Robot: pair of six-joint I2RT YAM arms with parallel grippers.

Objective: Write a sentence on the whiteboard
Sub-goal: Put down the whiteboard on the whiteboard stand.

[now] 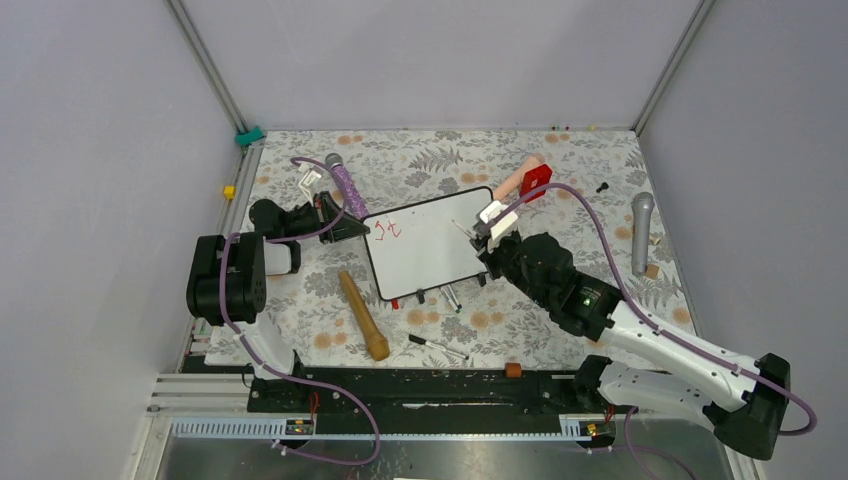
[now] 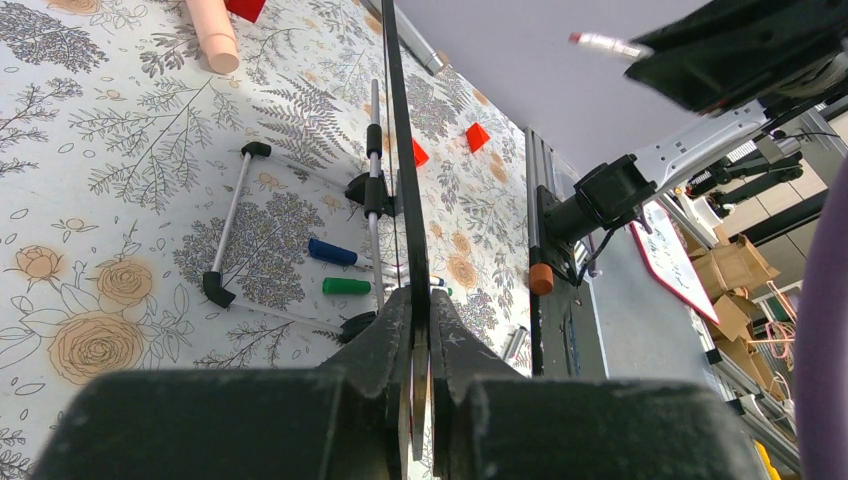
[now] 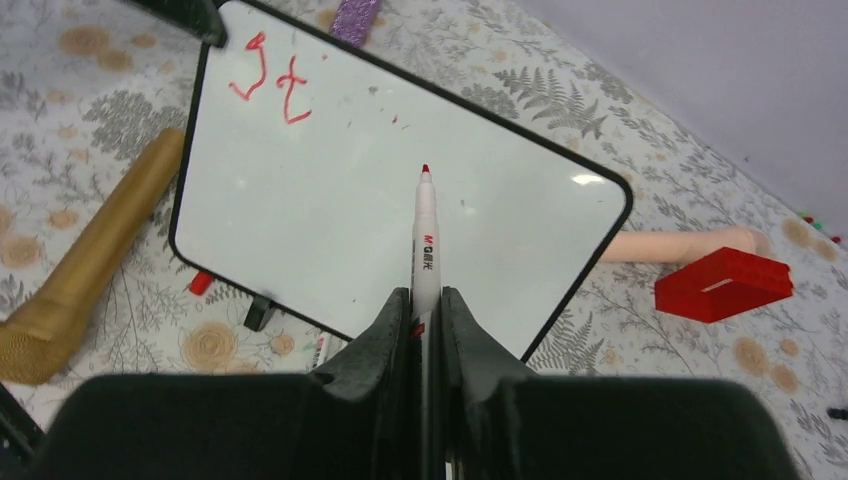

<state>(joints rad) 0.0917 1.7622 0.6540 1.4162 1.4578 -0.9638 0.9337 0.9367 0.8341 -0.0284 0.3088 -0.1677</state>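
Observation:
The whiteboard (image 1: 430, 243) (image 3: 330, 230), white with a thin black frame, is held tilted on the flowered table. Red lettering "St" (image 1: 389, 229) (image 3: 270, 85) stands at its upper left corner; the rest of the face is blank. My left gripper (image 1: 350, 228) (image 2: 418, 310) is shut on the board's left edge, seen edge-on in the left wrist view (image 2: 400, 170). My right gripper (image 1: 484, 236) (image 3: 424, 305) is shut on a white marker (image 3: 424, 240) with a red tip, which points at the middle of the board, apart from the lettering.
A gold microphone, a purple glitter microphone (image 1: 346, 182), a grey microphone (image 1: 641, 230), a red block (image 1: 535, 180), a peach cylinder (image 1: 518, 180) and loose pens (image 1: 437, 346) lie around the board. Blue and green markers (image 2: 345, 270) lie under it.

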